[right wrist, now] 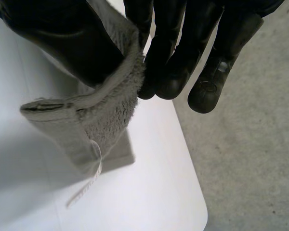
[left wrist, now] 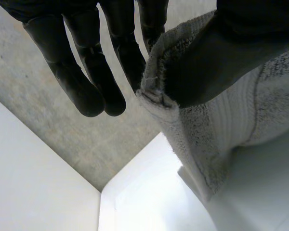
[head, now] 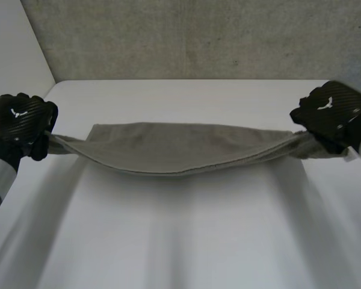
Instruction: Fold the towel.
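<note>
1. Head view, and the towel (head: 174, 147) is up off the white table (head: 186, 235), stretched between the two hands and sagging in a shallow curve through its middle.
2. It hangs doubled over, two layers showing along the near edge, grey-beige against the white table top.
3. Over on the one side, the left hand (head: 21, 117) has the towel's left end, and the cloth narrows into a bunched strip right where it meets the hand.
4. Left wrist view confirms the hold: the thumb presses the hemmed edge of the towel against the inner finger, a firm pinch, while the other fingers hang straight and free beside it.
5. Across the table, the right hand (head: 328, 114) has the opposite end, at about the same height as its partner.
6. Right wrist view shows thumb and fingertips closed together on the cloth, with the folded corner jutting out below the thumb.
7. A small white label (right wrist: 89, 180) dangles from that corner, hanging loose above the table top.
</note>
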`<state>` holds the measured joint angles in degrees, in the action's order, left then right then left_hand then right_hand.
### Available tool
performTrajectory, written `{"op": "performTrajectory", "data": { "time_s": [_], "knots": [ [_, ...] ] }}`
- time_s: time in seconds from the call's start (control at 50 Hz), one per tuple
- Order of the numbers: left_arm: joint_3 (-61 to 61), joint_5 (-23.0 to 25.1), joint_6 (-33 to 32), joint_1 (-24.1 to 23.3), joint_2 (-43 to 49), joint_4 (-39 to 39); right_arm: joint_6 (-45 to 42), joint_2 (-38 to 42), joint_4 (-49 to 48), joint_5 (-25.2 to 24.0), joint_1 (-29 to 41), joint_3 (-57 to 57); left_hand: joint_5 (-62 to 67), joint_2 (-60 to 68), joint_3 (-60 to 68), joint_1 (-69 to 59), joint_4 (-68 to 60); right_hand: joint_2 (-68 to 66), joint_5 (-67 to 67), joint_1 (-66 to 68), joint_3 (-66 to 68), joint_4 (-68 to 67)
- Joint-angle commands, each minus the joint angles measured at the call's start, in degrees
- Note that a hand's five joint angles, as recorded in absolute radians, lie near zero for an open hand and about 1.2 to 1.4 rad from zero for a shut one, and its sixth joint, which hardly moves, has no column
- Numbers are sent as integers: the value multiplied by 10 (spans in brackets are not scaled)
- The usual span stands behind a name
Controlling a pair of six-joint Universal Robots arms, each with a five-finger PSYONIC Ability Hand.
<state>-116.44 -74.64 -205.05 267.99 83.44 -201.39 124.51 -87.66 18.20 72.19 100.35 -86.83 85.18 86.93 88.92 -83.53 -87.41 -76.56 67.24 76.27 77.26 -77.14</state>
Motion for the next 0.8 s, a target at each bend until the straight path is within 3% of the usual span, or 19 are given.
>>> {"op": "performTrajectory", "data": {
  "time_s": [0.02, 0.16, 0.38, 0.48, 0.8],
  "knots": [
    [-46, 47, -2, 14, -66, 2, 4, -42, 47, -62, -38, 23, -152, -69, -89, 35, 74, -34, 28, 37, 27, -29],
    [-44, 54, -3, 10, -30, -1, 1, -15, 46, -62, -43, 17, -152, -69, -89, 35, 74, -34, 28, 37, 27, -29],
    [78, 39, -9, -23, 176, 2, 1, 145, 40, -37, -35, 59, -152, -69, -89, 35, 74, -34, 28, 37, 27, -29],
    [178, -12, -12, -31, 290, 24, 6, 242, 6, -9, -31, 117, -152, -69, -89, 35, 74, -34, 28, 37, 27, -29],
    [424, -105, -29, -84, 489, 66, 3, 405, -181, 76, 22, 230, -152, -69, -89, 35, 74, -34, 28, 37, 27, -29]
  ]
}}
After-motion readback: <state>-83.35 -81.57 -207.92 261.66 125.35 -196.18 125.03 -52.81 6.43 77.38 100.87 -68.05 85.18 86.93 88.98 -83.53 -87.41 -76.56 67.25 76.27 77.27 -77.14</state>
